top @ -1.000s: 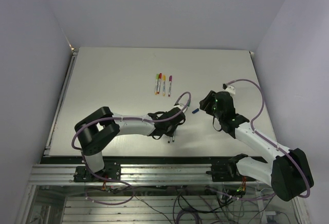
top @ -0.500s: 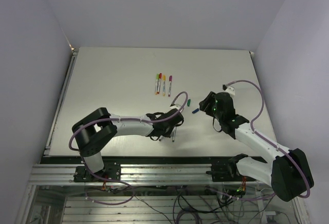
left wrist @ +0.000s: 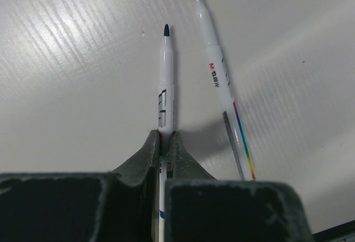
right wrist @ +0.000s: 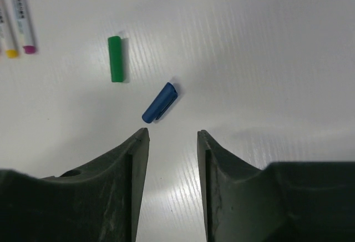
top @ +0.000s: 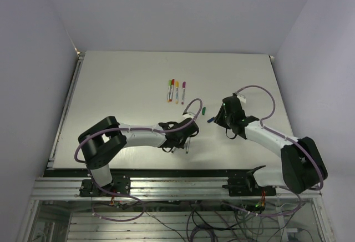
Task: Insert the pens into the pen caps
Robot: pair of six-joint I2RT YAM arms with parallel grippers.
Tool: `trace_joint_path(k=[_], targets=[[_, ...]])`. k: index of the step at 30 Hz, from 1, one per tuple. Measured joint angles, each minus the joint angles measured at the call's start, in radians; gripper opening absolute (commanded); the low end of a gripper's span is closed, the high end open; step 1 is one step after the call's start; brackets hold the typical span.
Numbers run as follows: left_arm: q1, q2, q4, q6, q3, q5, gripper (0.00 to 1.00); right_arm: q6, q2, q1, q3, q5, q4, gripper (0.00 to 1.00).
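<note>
Left pincer [left wrist: 165, 137]: clamped on uncapped pen [left wrist: 165, 75]. Right pincer [right wrist: 173, 134]: jaws parted, empty, had advanced toward blue cap [right wrist: 160, 102]; pickup judged next.

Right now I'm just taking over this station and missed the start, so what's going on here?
The left gripper is shut on an uncapped pen, dark tip pointing away from it; a second uncapped pen lies just beside. The right gripper is open, poised just short of a blue cap, with a green cap lying a little beyond. Four other pens sit in a row farther back.
</note>
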Motion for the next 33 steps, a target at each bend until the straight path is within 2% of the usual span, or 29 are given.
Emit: trace_joint_path(k=[16, 33], targets=[[-0.002, -0.011, -0.089, -0.015, 0.002, -0.096, 0.07, 0.011, 0.199, 0.0, 0.128, -0.012, -0.03, 0.39], [0.076, -0.019, -0.088, -0.006, -0.005, -0.077, 0.07, 0.01, 0.33, 0.007, 0.214, -0.009, -0.06, 0.39]])
